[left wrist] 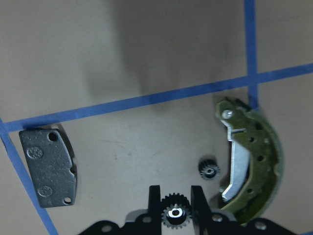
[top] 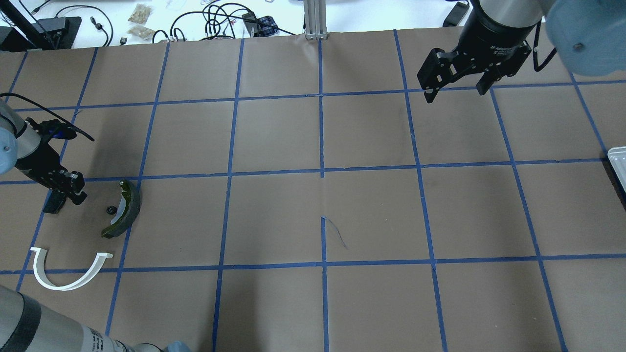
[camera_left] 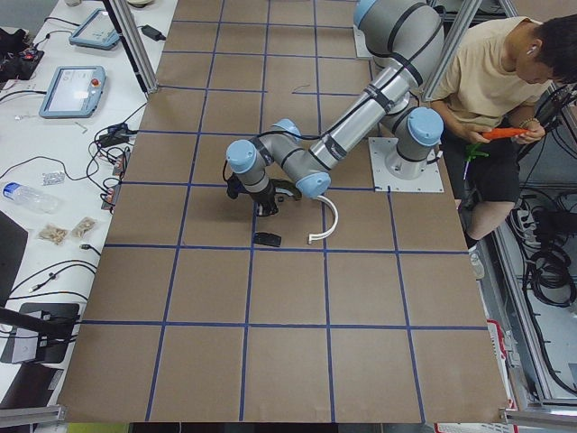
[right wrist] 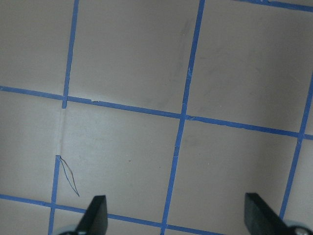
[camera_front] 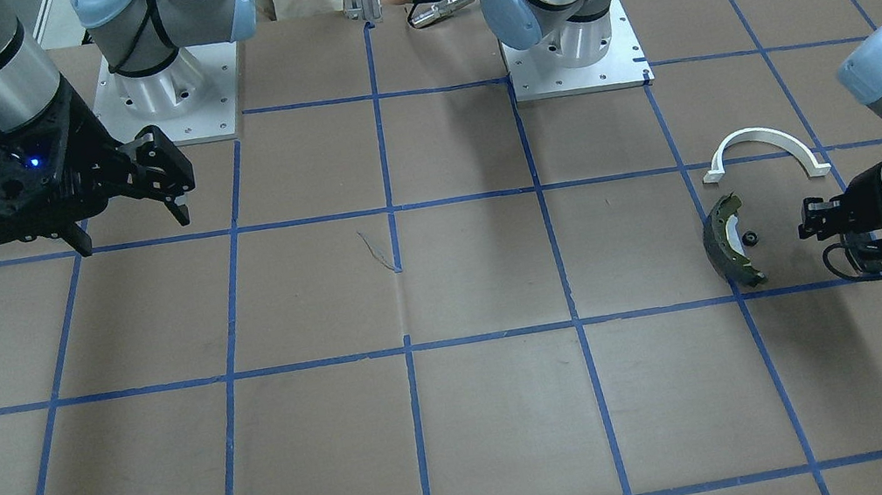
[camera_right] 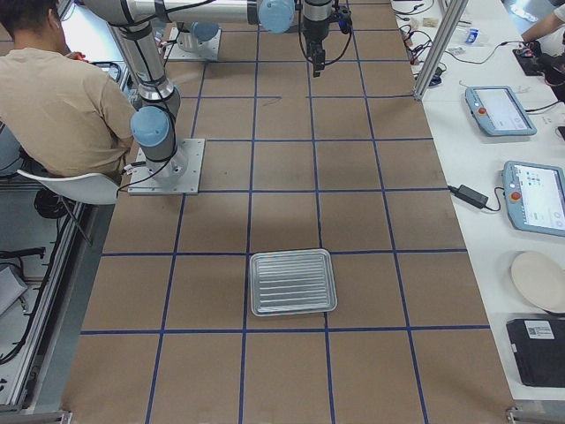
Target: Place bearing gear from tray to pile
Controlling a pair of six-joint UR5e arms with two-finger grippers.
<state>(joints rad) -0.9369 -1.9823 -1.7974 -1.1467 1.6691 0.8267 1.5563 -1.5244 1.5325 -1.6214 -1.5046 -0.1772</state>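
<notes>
In the left wrist view my left gripper (left wrist: pixel 175 205) is shut on a small black bearing gear (left wrist: pixel 175 214), low over the table by the pile. A second small gear (left wrist: pixel 209 170) lies on the table next to the dark brake shoe with an olive rim (left wrist: pixel 254 156). The flat black pad (left wrist: pixel 49 166) lies to the left. The overhead view shows the left gripper (top: pixel 68 191), the brake shoe (top: pixel 124 208) and the white arch (top: pixel 68 274). The silver tray (camera_right: pixel 292 282) looks bare. My right gripper (top: pixel 455 90) is open and empty, high over the table.
Brown paper with a blue tape grid covers the table (top: pixel 323 220). The tray's edge (top: pixel 618 164) shows at the overhead view's right border. An operator (camera_left: pixel 496 81) sits beside the robot bases. Cables and tablets lie on the white bench (camera_right: pixel 512 132) along the far side.
</notes>
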